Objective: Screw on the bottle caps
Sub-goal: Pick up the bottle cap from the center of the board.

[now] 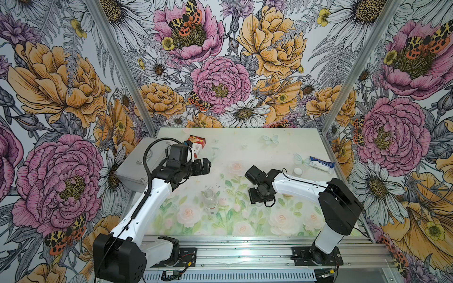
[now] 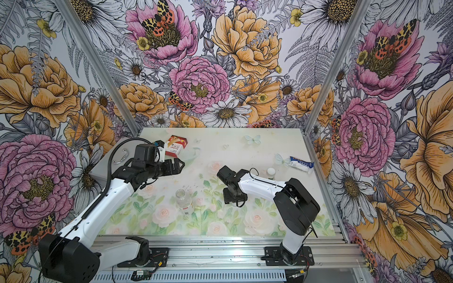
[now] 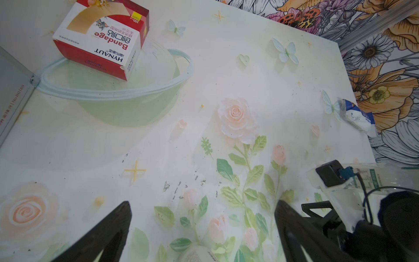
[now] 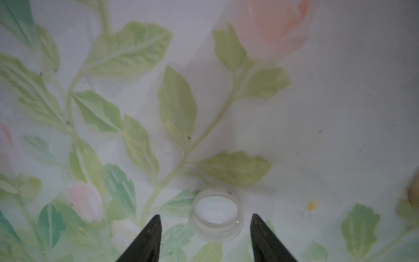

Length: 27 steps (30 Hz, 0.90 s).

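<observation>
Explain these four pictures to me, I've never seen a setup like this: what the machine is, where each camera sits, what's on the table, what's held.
It is a robot with two arms, each ending in a two-fingered claw. Two pictures look down from overhead; the other two come from cameras on the wrists. On the table stand an uncapped clear bottle and a second bottle with a white top; a bandage box, a blue-and-white packet and a grey metal case lie nearby. The left claw is open and empty. The right claw is open, its fingers either side of a white cap lying on the table, not gripping it.
</observation>
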Each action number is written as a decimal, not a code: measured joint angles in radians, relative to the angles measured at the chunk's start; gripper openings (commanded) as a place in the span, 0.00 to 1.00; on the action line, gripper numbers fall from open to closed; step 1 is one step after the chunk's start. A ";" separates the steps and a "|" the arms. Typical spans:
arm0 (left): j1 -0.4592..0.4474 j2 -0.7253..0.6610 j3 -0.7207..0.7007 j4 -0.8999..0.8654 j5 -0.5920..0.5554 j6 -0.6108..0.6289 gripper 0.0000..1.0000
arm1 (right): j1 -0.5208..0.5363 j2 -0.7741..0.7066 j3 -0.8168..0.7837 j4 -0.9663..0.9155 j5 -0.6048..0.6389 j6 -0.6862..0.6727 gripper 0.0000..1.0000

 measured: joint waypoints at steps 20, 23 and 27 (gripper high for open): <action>-0.006 0.000 0.000 0.000 -0.010 0.049 0.99 | 0.004 0.042 -0.024 0.026 -0.004 0.033 0.41; -0.012 0.000 0.000 0.000 -0.009 0.051 0.99 | 0.006 0.037 -0.024 0.026 -0.003 0.033 0.39; -0.041 0.000 0.008 -0.003 0.016 0.080 0.99 | 0.010 0.024 -0.024 0.029 0.008 0.033 0.38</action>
